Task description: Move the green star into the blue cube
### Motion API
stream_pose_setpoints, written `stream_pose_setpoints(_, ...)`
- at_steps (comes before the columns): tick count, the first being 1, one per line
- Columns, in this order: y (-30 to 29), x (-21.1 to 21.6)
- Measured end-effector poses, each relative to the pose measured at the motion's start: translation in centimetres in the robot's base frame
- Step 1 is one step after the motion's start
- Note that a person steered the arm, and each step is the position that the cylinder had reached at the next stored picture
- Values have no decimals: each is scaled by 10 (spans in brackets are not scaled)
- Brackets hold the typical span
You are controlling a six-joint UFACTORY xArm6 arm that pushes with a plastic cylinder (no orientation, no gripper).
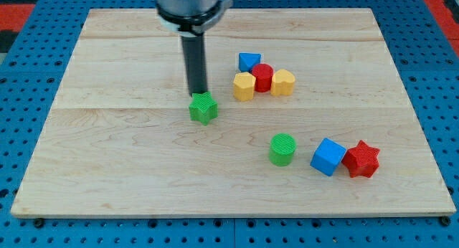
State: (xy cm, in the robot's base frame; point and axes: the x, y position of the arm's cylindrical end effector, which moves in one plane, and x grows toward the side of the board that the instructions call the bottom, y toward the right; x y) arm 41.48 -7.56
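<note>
The green star (204, 108) lies near the middle of the wooden board (107, 155). My tip (197, 94) is right at the star's upper-left edge, touching or nearly touching it. The blue cube (328, 156) lies toward the view's lower right, with a red star (361, 160) touching its right side. The cube is well to the right of and below the green star.
A green cylinder (282, 149) stands between the green star and the blue cube, just left of the cube. Above, a cluster holds a blue triangular block (249, 62), a red block (263, 77) and two yellow blocks (244, 87) (283, 82).
</note>
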Motion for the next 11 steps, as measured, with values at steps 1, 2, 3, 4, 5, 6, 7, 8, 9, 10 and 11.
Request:
stream_pose_setpoints(1,-41,9)
stream_pose_setpoints(2,25,13)
stream_pose_setpoints(3,28,38)
stream_pose_setpoints(4,26,64)
stream_pose_setpoints(5,92,71)
stream_pose_setpoints(6,79,60)
stream_pose_setpoints(7,24,37)
stream_pose_setpoints(8,84,27)
stream_pose_setpoints(9,140,54)
stream_pose_setpoints(10,181,66)
stream_pose_setpoints(11,173,44)
